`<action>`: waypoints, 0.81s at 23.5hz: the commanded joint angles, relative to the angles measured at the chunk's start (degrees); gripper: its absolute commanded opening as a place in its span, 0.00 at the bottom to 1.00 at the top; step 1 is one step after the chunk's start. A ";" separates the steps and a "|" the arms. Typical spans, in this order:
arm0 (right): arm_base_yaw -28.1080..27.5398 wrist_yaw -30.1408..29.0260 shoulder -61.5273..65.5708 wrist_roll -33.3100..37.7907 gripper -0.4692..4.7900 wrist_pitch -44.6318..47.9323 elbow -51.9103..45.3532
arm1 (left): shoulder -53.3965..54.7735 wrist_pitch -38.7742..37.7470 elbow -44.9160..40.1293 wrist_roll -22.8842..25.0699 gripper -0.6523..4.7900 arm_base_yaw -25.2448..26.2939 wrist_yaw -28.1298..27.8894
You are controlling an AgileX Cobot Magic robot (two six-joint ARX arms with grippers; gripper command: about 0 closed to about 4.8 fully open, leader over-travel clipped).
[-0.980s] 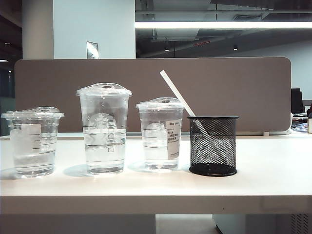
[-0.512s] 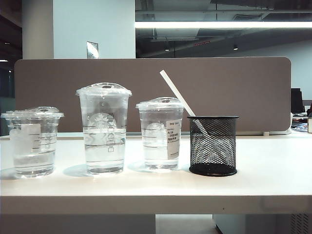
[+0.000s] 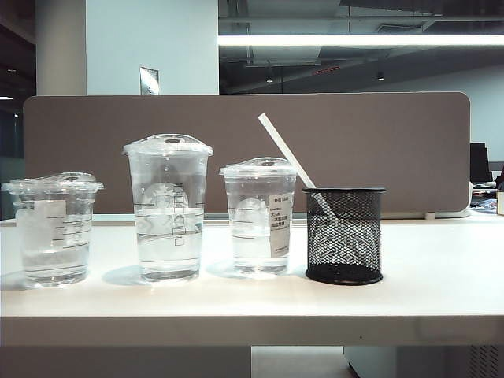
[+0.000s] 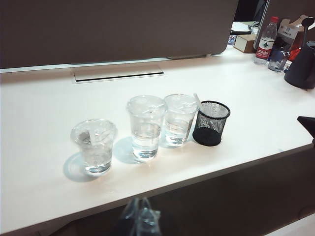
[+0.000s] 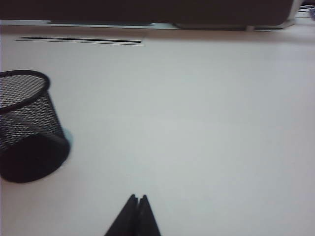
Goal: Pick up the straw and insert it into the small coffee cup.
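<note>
**Straw leans out of the holder, between my two pincers**

Straw first: the long thin white straw (image 3: 286, 154) stands in the black wire-mesh holder (image 3: 344, 235) at the right end of the row, its foot low in the mesh and its long axis tilted up and to the left, over the mid-height clear cup with the printed sticker (image 3: 259, 215). My right pincer (image 5: 138, 198), tips pressed together and holding nothing, hangs over bare white worktop (image 3: 441, 276) to the right of the holder, so I judge it the nearer. My left pincer (image 4: 141, 204) is a blur at the near edge; it is shut and holds nothing. The squat clear lidded small coffee cup (image 3: 53, 228) sits far left, beyond the tallest clear cup (image 3: 168, 206).
</note>
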 commanded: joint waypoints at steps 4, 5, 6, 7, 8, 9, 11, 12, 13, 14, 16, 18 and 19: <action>-0.02 -5.31 -0.07 22.36 0.08 3.45 6.32 | 0.09 -0.13 0.15 0.44 0.11 0.00 0.28; 0.02 -5.22 -0.07 23.52 0.08 3.54 9.46 | 0.09 -0.13 0.13 0.44 0.11 0.00 0.31; 0.09 -4.87 -0.07 23.23 0.08 3.96 15.15 | 0.09 -0.13 0.13 0.44 0.11 0.00 0.31; 0.07 -4.37 -0.02 21.70 0.08 4.31 18.99 | 0.09 -0.13 0.13 0.44 0.11 0.00 0.31; 0.04 -3.58 0.55 15.28 0.08 4.76 26.32 | 0.09 -0.13 0.13 0.44 0.11 0.00 0.31; 0.04 -3.63 1.11 11.34 0.08 4.72 29.73 | 0.09 -0.13 0.13 0.44 0.11 0.00 0.31; 0.04 -3.76 4.79 -0.46 0.08 3.37 41.75 | 0.09 -0.13 0.11 0.44 0.11 0.00 0.31; 0.04 -3.32 8.26 -4.44 0.08 2.71 48.28 | 0.09 -0.13 0.09 0.44 0.11 0.00 0.31; 0.04 -2.19 10.73 -5.35 0.08 2.91 51.93 | 0.09 -0.13 0.09 0.44 0.11 0.00 0.31; 0.13 0.85 15.61 -5.31 0.08 4.87 57.40 | 0.09 -0.13 0.09 0.44 0.11 0.00 0.31; 0.15 2.99 21.73 -5.31 0.08 7.61 62.86 | 0.09 -0.13 0.09 0.44 0.11 0.00 0.28; 0.09 3.02 28.13 -5.33 0.08 9.64 66.45 | 0.09 -0.13 0.09 0.44 0.11 0.00 0.28; 0.11 3.04 30.73 -5.33 0.08 10.36 67.08 | 0.09 -0.13 0.09 0.44 0.11 0.00 0.31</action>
